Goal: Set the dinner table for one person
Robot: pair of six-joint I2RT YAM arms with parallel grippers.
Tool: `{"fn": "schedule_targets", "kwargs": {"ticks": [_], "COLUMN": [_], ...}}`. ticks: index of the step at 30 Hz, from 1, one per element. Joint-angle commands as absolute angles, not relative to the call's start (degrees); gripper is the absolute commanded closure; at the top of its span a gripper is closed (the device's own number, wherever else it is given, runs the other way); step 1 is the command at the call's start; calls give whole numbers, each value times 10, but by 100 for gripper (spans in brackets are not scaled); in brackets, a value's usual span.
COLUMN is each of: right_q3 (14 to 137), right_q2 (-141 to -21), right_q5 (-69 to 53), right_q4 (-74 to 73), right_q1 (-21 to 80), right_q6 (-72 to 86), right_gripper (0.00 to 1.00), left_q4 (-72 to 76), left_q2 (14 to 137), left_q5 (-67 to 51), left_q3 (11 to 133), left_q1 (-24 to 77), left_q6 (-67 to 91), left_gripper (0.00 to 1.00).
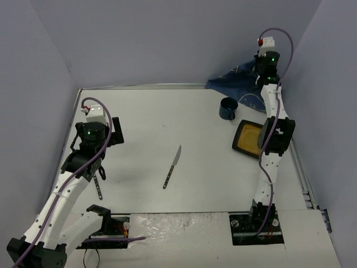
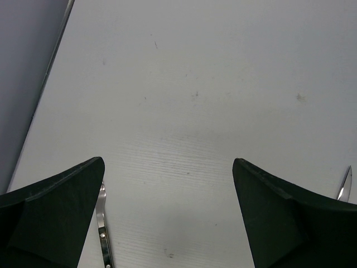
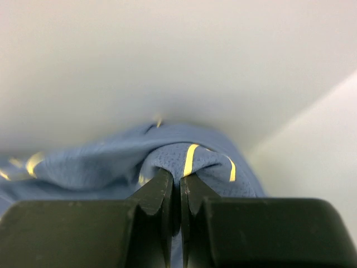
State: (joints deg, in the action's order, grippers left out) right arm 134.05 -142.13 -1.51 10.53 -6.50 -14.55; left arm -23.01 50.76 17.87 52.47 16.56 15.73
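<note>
The step in hand looks like fetching the cloth. The right gripper point(image 3: 179, 181) is clenched on a fold of the blue cloth point(image 3: 100, 162), its two fingers pressed together with fabric bunched between the tips. In the overhead view that arm reaches to the upper right of the frame, where the cloth hangs from the gripper in the far corner. The left gripper point(image 2: 168, 163) hangs released, jaws spread wide with nothing between them, over bare tabletop at the left of the overhead view. A slim metal utensil point(image 2: 102, 223) lies just beside the finger at the lower left of the wrist view; which kind I cannot tell

The next move, as I judge it, calls for drawing the cloth out toward the open middle and spreading it flat, without sweeping it into the dark mug point(image 1: 227, 108) or the dark-rimmed square dish point(image 1: 247, 138) near the arm at right. The pinch takes only a small fold, so it may slip

The dinner table point(image 1: 167, 123) fills most of the overhead view: a flat white rectangle with a thin metal rim, faintly scuffed, a knife point(image 1: 173, 167) lying near its centre
</note>
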Motion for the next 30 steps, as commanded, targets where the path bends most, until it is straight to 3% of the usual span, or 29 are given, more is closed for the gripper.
{"fn": "schedule_targets", "kwargs": {"ticks": [1, 11, 17, 23, 30], "right_q3": [1430, 1450, 1379, 1240, 1206], "right_q2": [-1262, -1150, -1078, -1047, -1111], "right_q5": [-86, -153, -148, -36, 133], "right_q4": [213, 277, 290, 285, 178], "right_q1": [-22, 147, 319, 419, 481], "right_q6": [-139, -121, -152, -165, -121], "right_gripper": [100, 100, 100, 100, 100], "left_q4": [-232, -312, -351, -396, -425], "left_q2": [486, 428, 383, 358, 362], "left_q5": [172, 172, 178, 168, 152], "left_q3": [574, 649, 668, 691, 681], "left_q1": [168, 168, 168, 168, 168], "left_q6": [210, 219, 218, 209, 207], "left_gripper": [3, 3, 3, 3, 3]}}
